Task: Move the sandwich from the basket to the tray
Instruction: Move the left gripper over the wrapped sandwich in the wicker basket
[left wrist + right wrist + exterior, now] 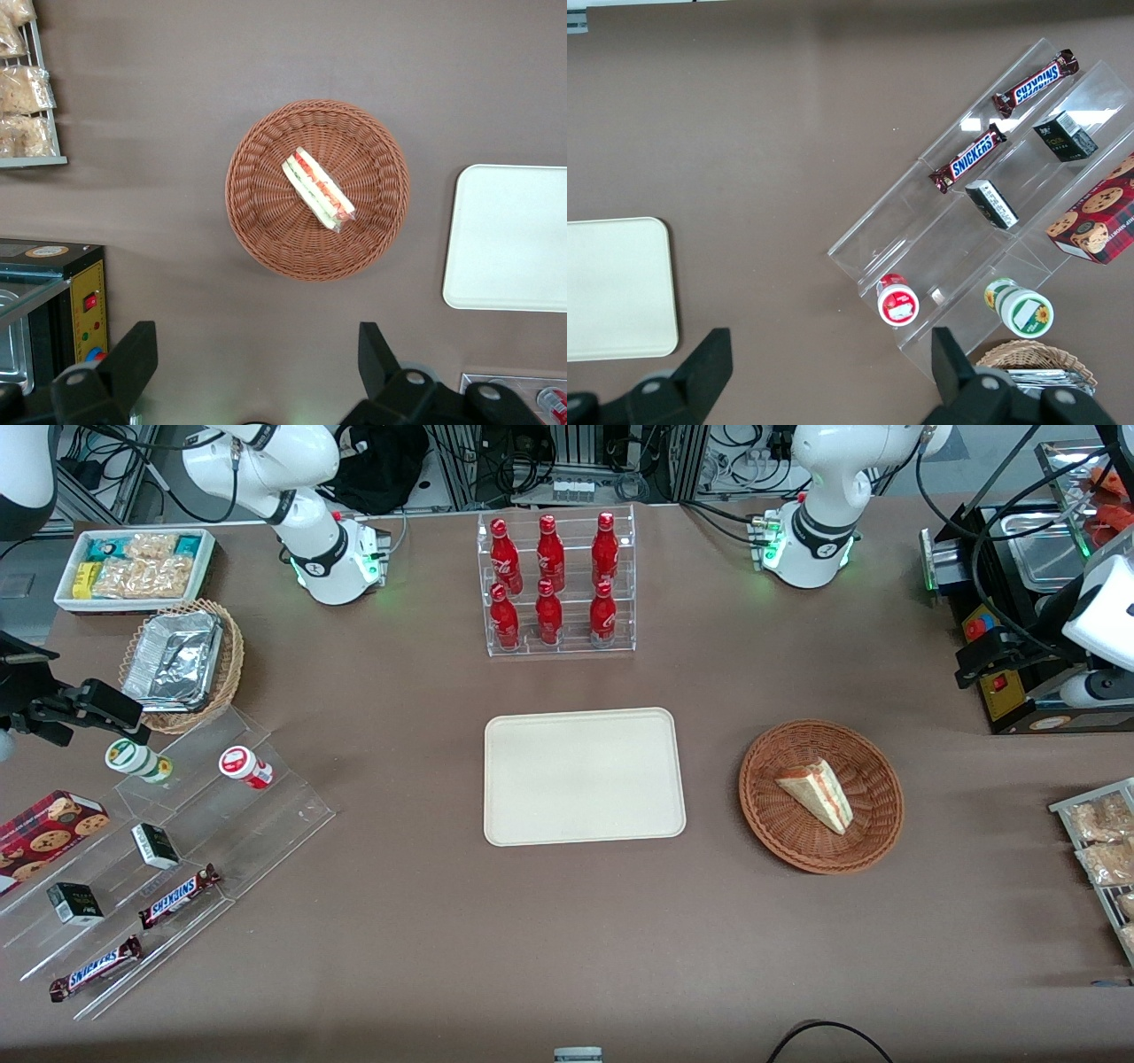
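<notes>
The sandwich (817,793), a white bread wedge with red and green filling, lies in the round reddish-brown basket (873,797). The cream tray (585,775) lies empty beside the basket, toward the parked arm's end. My left gripper (979,657) hangs high above the table toward the working arm's end, apart from the basket. In the left wrist view the gripper (255,341) is open and empty, with the sandwich (319,189) in the basket (266,221) well below it and the tray (509,239) beside the basket. The tray also shows in the right wrist view (616,288).
A clear rack of red bottles (561,584) stands farther from the front camera than the tray. A black appliance (1010,602) stands under the gripper. A wire rack of snack bags (1103,850) lies at the working arm's end. A tan basket with foil (182,660) and an acrylic snack stand (159,850) are at the parked arm's end.
</notes>
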Controlling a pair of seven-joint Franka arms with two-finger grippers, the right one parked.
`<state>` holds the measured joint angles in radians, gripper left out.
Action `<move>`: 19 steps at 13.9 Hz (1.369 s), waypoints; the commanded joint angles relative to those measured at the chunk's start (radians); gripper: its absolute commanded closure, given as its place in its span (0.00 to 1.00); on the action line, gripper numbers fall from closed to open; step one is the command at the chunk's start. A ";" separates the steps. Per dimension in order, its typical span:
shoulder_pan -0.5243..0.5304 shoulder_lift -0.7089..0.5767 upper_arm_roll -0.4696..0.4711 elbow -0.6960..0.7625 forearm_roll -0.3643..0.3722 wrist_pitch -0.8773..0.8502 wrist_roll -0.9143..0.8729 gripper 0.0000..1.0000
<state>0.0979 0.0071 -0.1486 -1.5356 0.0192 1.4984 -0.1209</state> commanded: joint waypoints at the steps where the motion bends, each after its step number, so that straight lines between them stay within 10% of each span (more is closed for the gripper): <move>1: 0.003 0.005 0.000 0.028 -0.005 -0.026 0.024 0.00; 7: -0.001 0.024 -0.003 -0.036 -0.001 -0.046 -0.006 0.00; 19: -0.006 0.045 -0.075 -0.659 0.004 0.793 -0.689 0.00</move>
<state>0.0931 0.0790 -0.2054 -2.1038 0.0200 2.1953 -0.6841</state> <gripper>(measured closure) 0.000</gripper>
